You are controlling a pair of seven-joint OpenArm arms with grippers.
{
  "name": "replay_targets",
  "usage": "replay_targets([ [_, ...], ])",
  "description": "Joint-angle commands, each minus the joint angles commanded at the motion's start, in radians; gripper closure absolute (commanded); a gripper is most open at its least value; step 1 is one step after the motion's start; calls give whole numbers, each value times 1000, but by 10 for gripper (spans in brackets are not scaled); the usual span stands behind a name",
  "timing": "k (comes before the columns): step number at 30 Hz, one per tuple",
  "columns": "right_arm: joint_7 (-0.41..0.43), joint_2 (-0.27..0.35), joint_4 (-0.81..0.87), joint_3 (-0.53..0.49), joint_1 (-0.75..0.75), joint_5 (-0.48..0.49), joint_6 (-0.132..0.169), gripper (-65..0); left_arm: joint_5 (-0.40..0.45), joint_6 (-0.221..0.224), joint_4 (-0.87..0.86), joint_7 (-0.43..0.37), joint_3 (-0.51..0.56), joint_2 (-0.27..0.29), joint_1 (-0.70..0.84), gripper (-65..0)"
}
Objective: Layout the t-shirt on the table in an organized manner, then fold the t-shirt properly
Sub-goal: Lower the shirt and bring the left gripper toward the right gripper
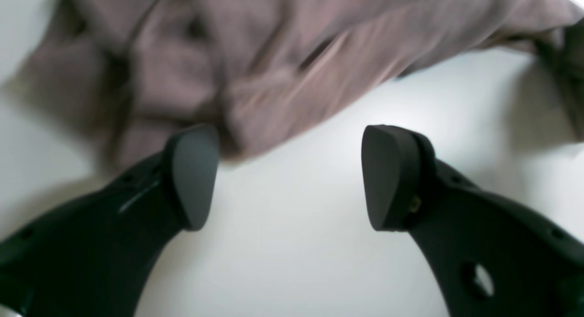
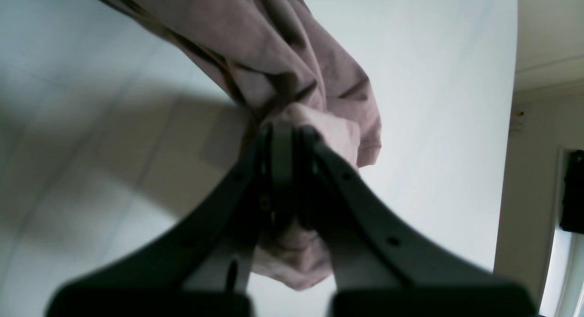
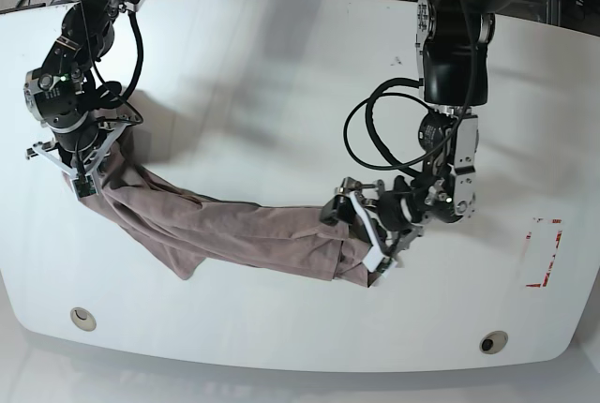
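The mauve-brown t-shirt [image 3: 253, 234] is stretched in a crumpled band across the white table [image 3: 281, 75], from the left side toward the middle right. My right gripper [image 3: 80, 178] holds its left end raised, and in the right wrist view the right gripper [image 2: 287, 134] is shut on bunched t-shirt [image 2: 283, 57] fabric. My left gripper [image 3: 361, 234] stands open at the band's other end. In the left wrist view the left gripper [image 1: 289, 143] has nothing between its fingers, over bare table [image 1: 296, 262]. The rumpled t-shirt [image 1: 255, 66] lies just beyond, its edge by the left-hand finger [image 1: 194, 175].
Two round grommet holes [image 3: 82, 317] [image 3: 487, 341] sit near the table's front edge. Red tape marks [image 3: 546, 253] are at the right. Black cables [image 3: 375, 131] loop beside the left arm. The table's edge and a wall [image 2: 529, 171] show in the right wrist view.
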Motion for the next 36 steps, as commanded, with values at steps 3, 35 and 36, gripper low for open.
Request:
replay_targets([
  [3, 0, 0, 0, 0, 0, 0, 0, -3, -3, 43, -38, -49, 34, 2, -2, -464],
  [35, 0, 0, 0, 0, 0, 0, 0, -3, -2, 210, -163, -138, 75, 2, -15, -504],
  [36, 0, 0, 0, 0, 0, 0, 0, -3, -2, 215, -163, -140, 75, 2, -15, -512],
])
